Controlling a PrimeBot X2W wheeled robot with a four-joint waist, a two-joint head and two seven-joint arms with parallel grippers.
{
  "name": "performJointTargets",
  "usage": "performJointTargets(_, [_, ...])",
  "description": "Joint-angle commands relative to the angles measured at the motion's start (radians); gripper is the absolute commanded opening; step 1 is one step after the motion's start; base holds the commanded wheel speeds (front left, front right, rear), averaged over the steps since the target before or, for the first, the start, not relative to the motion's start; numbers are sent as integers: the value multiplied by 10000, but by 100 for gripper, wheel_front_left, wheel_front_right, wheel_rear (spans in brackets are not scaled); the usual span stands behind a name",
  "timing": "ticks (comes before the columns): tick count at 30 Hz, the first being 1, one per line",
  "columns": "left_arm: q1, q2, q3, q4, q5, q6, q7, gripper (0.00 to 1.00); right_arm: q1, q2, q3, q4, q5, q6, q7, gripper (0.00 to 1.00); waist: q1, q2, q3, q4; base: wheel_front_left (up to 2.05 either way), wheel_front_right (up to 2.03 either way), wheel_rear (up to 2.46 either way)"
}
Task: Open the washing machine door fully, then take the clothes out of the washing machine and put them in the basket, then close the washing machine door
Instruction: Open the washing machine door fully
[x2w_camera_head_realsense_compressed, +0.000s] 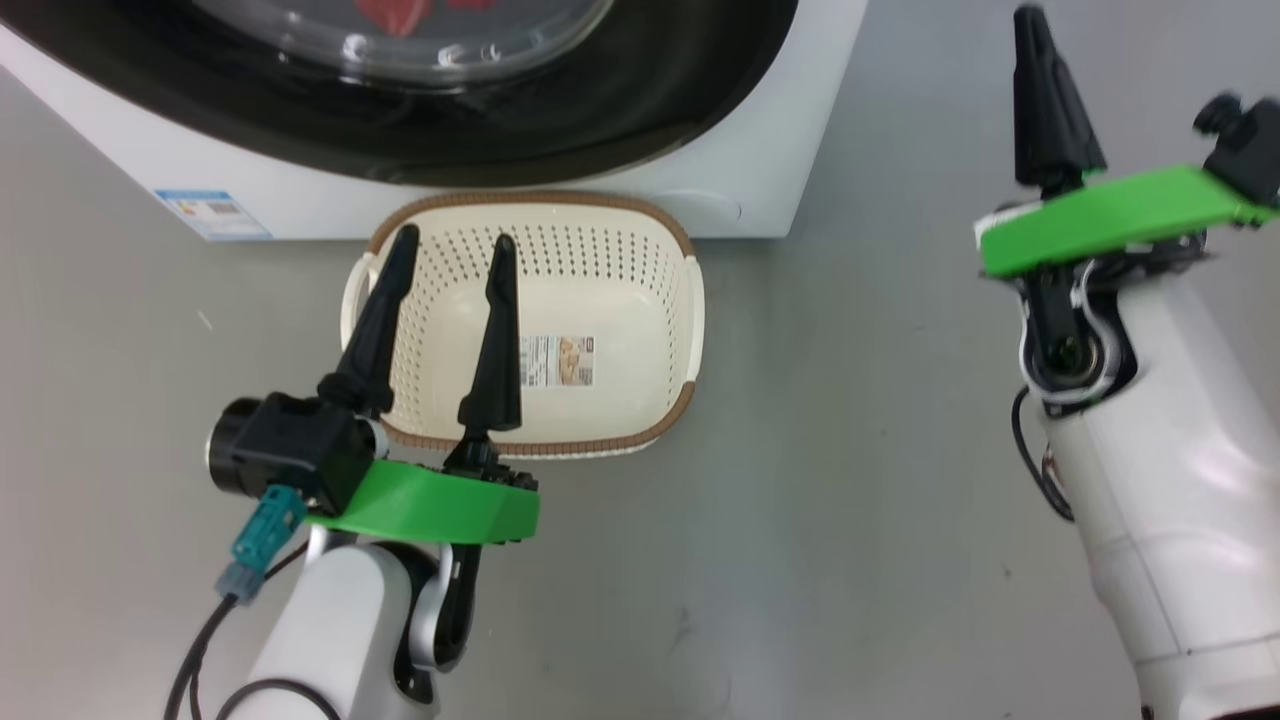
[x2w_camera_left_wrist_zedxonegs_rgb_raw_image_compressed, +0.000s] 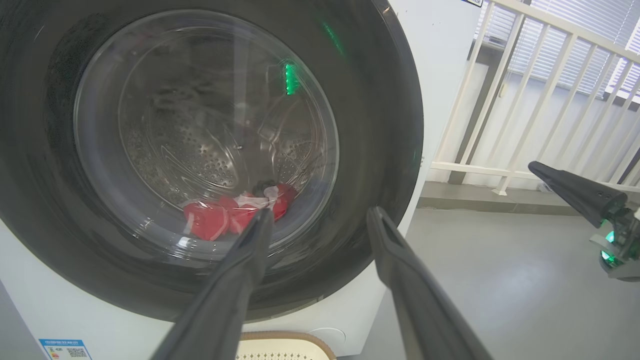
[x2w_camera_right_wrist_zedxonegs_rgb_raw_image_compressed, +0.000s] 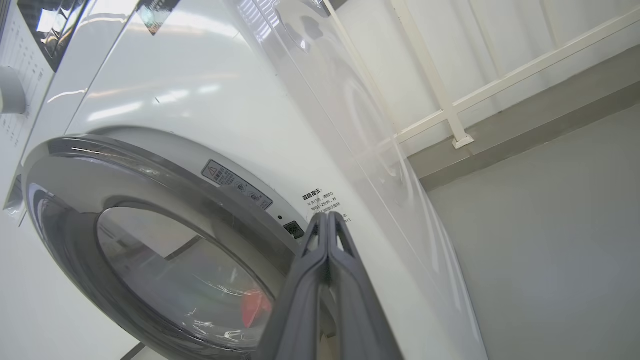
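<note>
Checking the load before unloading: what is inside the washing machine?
Through the washing machine door glass, red clothes with white fabric lie at the drum's bottom. What lies under the pile is covered.

The right pincer (x2w_camera_right_wrist_zedxonegs_rgb_raw_image_compressed: 327, 222), fingers pressed together, points at the white front of the washing machine (x2w_camera_right_wrist_zedxonegs_rgb_raw_image_compressed: 200, 90), just past the washing machine door (x2w_camera_right_wrist_zedxonegs_rgb_raw_image_compressed: 150, 170); left of it, red clothes (x2w_camera_right_wrist_zedxonegs_rgb_raw_image_compressed: 255, 307) show behind the glass.

Head cam steep down on basket (x2w_camera_head_realsense_compressed: 530, 200), washing machine (x2w_camera_head_realsense_compressed: 790, 150) base; L + R wrist cams close, sharing washing machine door (x2w_camera_left_wrist_zedxonegs_rgb_raw_image_compressed: 380, 125).
</note>
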Motion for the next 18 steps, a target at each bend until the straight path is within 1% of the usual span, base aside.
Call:
performJointTargets(1, [-266,196,263,-453,134,64,-76,100,-504,84,220,-109,304,-7,117,0,0,0,396,103,0,0,0])
performJointTargets(9, [-412,248,213,-938,240,136,-76,100,-1424,84,205,158,887,-7,621,0,0,0,924,210,0,0,0])
performJointTargets(13, [-434,268,193,-1089,185,118,-64,100,-1780,84,286,172,1401,-7,1194,0,0,0,1145,301,0,0,0])
performJointTargets(18, [-448,275,139,-1203,159,133,-59,100,-2146,61,286,44,2335,-7,2109,0,0,0,1378,435,0,0,0])
